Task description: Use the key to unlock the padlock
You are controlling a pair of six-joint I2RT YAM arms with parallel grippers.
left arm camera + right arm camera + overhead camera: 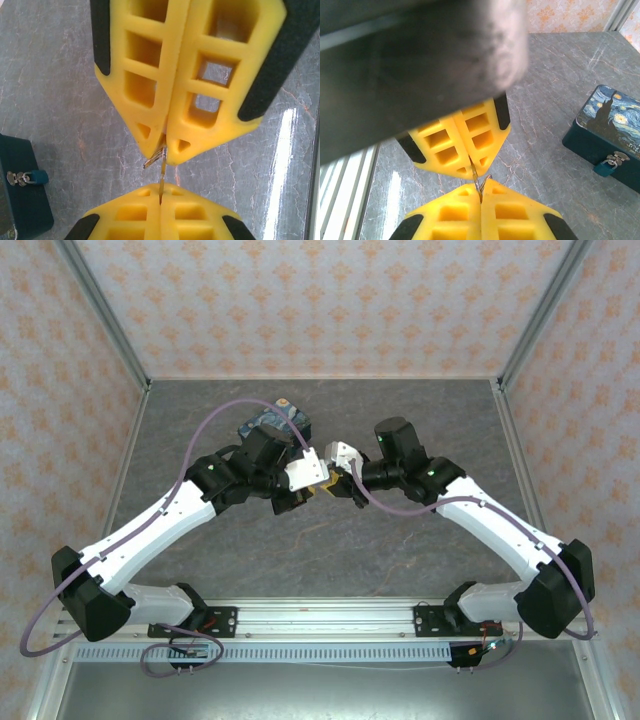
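A thin metal key (163, 172) spans the gap between the two yellow grippers, which meet tip to tip above the table. My left gripper (160, 189) is shut on one end of the key. My right gripper (481, 186) is shut on the other end, where a small wire ring (486, 178) sticks out. In the top view the two grippers touch noses at mid-table, left gripper (311, 481) and right gripper (336, 478). The tiny blue padlock (603, 168) hangs on the hasp of the painted box (612, 117), also visible as the padlock (38, 176) at the left.
The dark-blue starry-night box (273, 422) sits behind the left arm, toward the back of the grey marble-patterned table (400, 560). Patterned walls close off the back and sides. The aluminium rail (320, 615) with both arm bases runs along the near edge.
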